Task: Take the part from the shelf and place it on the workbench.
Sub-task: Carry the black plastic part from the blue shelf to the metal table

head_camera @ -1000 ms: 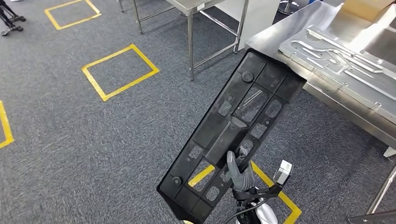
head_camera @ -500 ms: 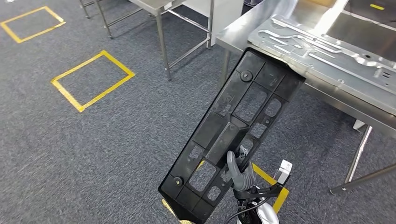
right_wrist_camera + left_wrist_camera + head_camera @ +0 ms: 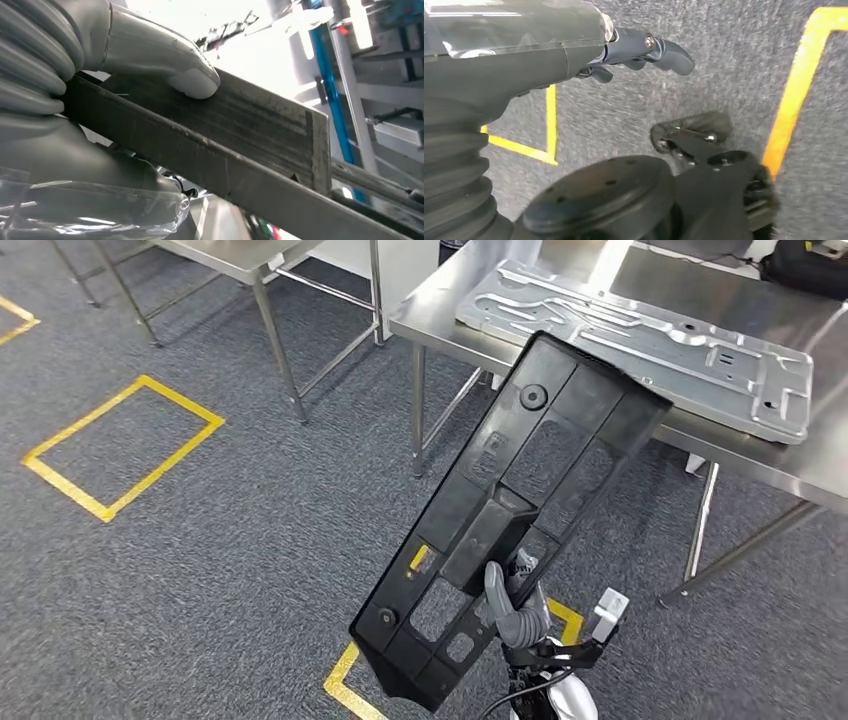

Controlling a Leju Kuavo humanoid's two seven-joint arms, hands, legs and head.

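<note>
A long black plastic part (image 3: 520, 500) with several cut-outs is held tilted over the carpet by my right hand (image 3: 515, 615), which grips its lower end. In the right wrist view the grey thumb (image 3: 192, 82) presses on the part's dark edge (image 3: 250, 135). The part's upper end overlaps the near edge of the steel workbench (image 3: 690, 285) at the upper right. A stamped grey metal panel (image 3: 640, 335) lies on that bench. My left hand (image 3: 644, 47) hangs over the carpet, dark fingers loosely apart and holding nothing.
A second steel table (image 3: 230, 255) stands at the upper left, its legs on the carpet. The workbench legs (image 3: 418, 410) drop near the part. Yellow tape squares (image 3: 120, 445) mark the grey floor. A dark bag (image 3: 805, 265) lies at the bench's far right.
The whole picture has shifted: the camera turned toward the workbench, which now lies more fully in view. The part stays in my right hand at the same tilt.
</note>
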